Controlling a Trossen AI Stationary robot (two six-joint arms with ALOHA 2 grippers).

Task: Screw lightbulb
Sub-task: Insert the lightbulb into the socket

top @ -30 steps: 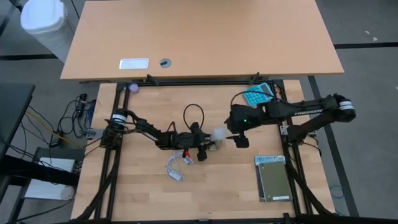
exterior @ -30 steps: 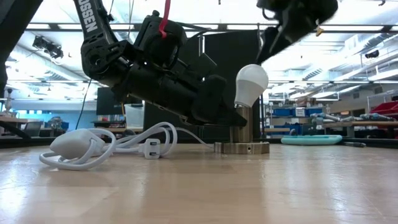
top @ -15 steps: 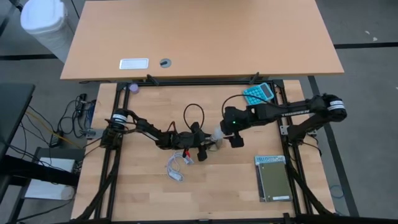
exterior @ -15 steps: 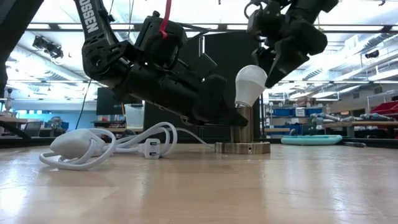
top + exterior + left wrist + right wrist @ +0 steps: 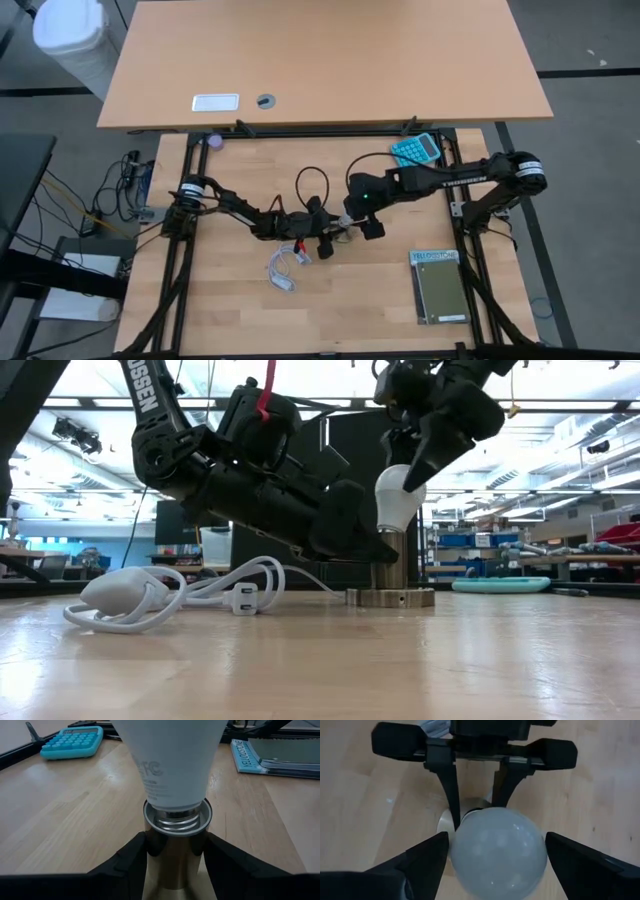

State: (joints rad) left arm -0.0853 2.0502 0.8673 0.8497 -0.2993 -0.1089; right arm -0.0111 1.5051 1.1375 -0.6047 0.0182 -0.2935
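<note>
Sitting crooked in the socket point(image 5: 175, 850), the bulb point(image 5: 399, 497) is looking light, smooth, fragile; L gripper point(image 5: 175, 862) is clamping the socket, R gripper point(image 5: 492, 852), fingers apart, is straddling the dome — grip widest part gently

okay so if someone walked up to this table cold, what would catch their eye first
Probably the white lightbulb standing in a metal socket mid-table. The left gripper is shut on the socket's sides, and the right gripper hangs over the bulb's dome, fingers spread to either side. After that, the coiled white cable on the wood beside them and the teal calculator at the table's far edge.
</note>
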